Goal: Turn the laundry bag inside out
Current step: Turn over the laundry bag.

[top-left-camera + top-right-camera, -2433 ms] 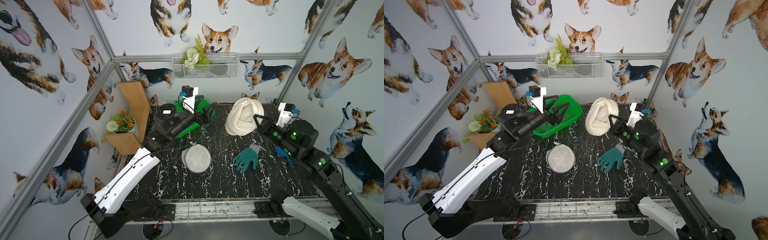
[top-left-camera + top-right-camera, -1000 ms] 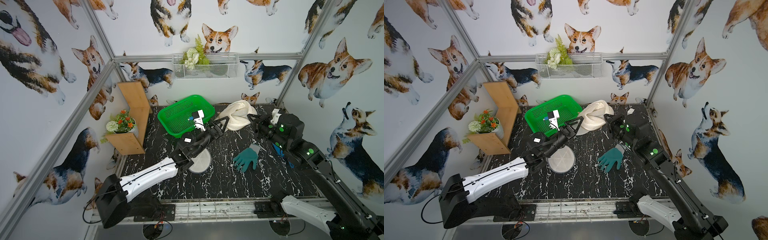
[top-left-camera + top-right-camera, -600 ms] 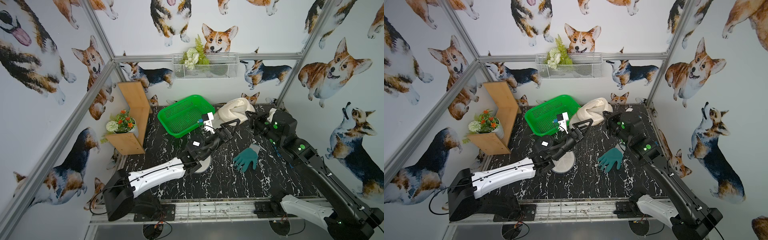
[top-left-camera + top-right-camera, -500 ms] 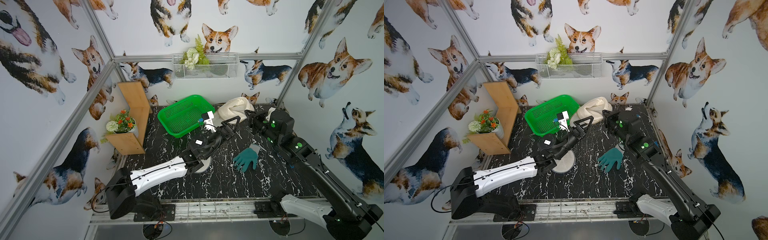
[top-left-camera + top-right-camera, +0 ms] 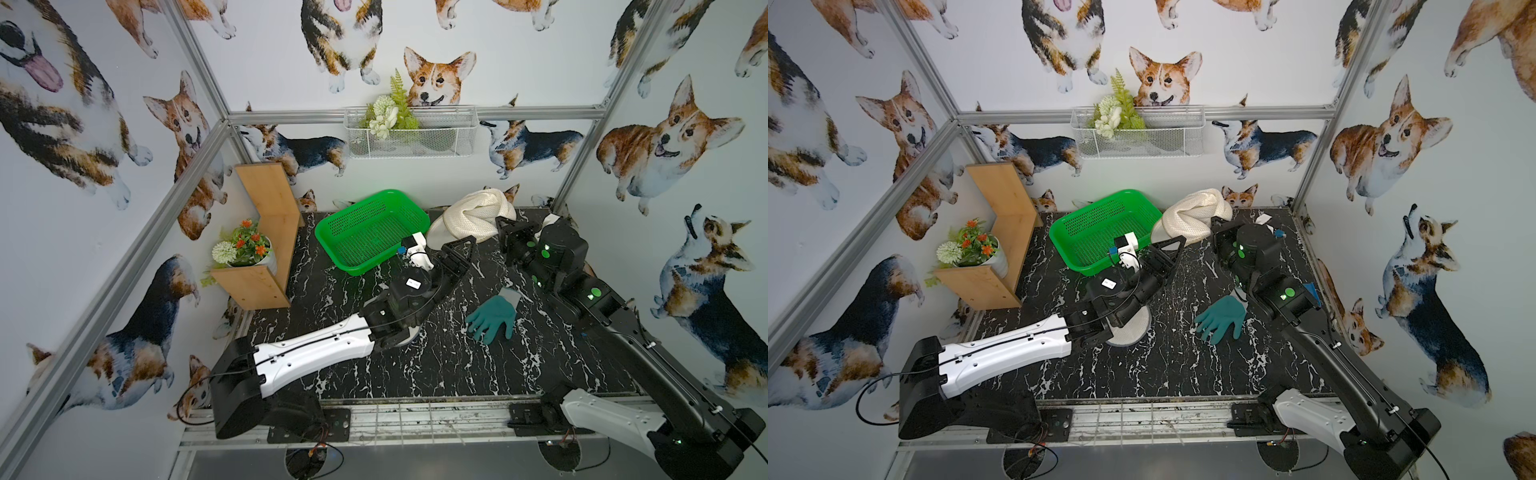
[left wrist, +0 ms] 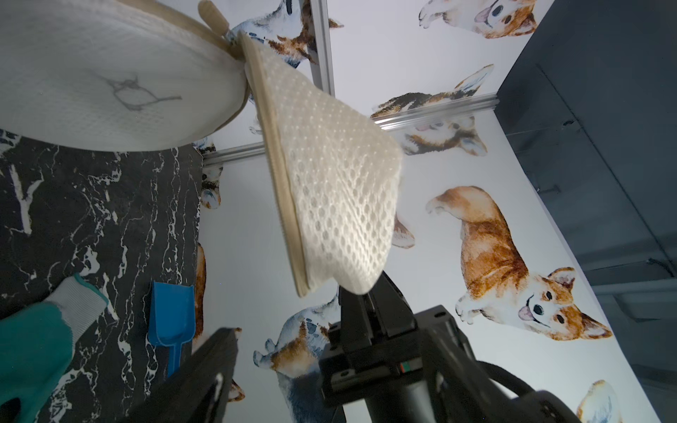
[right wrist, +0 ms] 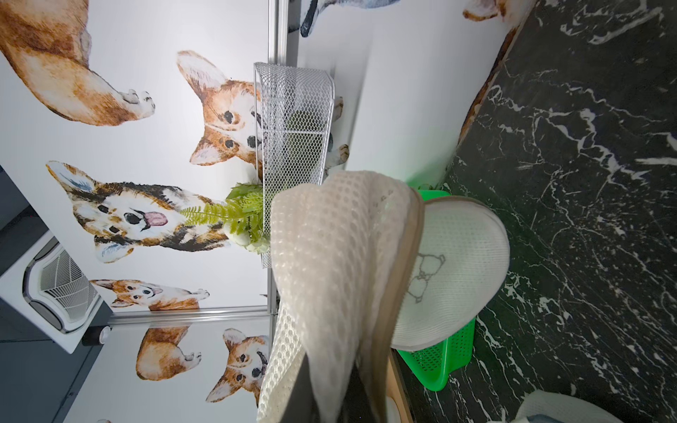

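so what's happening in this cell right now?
The right claw is shut on an edge of the white mesh laundry bag at the back of the table, next to the green basket. The left claw is open beside the bag, gripping nothing. A teal glove lies loose nearby.

1. I count 1 cream mesh laundry bag (image 5: 471, 220) in my workspace.
2. 1 flat round mesh disc (image 5: 1137, 326).
3. 1 green basket (image 5: 361, 228).
4. 1 teal glove (image 5: 492, 318).
5. 1 blue scoop (image 6: 170, 316).
6. 1 flower pot (image 5: 249, 255).
7. 1 wire wall basket (image 5: 440, 141).
8. 1 wooden shelf (image 5: 266, 195).
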`<state>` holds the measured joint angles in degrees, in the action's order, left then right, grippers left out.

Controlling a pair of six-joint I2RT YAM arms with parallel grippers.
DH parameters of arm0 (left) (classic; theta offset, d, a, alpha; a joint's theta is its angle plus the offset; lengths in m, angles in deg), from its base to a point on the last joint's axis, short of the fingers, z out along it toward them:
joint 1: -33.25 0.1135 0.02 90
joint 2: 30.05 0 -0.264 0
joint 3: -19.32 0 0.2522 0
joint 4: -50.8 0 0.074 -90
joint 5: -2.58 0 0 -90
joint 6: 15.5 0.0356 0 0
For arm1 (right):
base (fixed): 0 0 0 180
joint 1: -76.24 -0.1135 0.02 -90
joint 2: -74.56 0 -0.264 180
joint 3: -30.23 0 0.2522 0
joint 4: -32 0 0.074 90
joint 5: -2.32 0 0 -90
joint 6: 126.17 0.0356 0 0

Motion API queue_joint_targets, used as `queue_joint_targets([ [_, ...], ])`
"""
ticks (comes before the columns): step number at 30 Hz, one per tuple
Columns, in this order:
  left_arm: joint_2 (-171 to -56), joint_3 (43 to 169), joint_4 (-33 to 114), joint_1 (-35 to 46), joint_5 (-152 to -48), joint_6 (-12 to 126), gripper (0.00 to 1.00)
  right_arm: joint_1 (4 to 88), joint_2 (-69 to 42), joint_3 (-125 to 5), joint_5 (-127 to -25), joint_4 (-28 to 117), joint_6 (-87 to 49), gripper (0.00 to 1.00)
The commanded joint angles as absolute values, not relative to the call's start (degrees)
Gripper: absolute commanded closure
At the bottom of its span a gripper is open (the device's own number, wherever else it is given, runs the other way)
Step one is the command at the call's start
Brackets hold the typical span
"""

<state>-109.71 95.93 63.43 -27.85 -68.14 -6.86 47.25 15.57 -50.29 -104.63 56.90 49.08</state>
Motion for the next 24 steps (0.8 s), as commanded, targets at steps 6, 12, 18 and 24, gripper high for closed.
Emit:
queue_joint_targets([
  [6, -112.3, 100.1, 68.0, -28.1, -68.3, -6.2, 0.29, 47.1, 15.7, -47.9, -104.0, 50.8, 46.9, 1.00],
  [12, -115.5, 101.7, 69.7, -27.3, -69.4, -8.2, 0.39, 47.1, 16.7, -47.5, -102.1, 50.7, 46.3, 1.00],
  [18, -117.1, 103.0, 70.9, -25.5, -68.4, -7.8, 0.45, 47.1, 18.5, -46.9, -101.0, 52.3, 46.4, 1.00],
  [24, -118.9, 104.1, 70.9, -24.2, -69.3, -8.2, 0.55, 47.1, 19.7, -45.6, -98.1, 53.6, 46.6, 1.00],
])
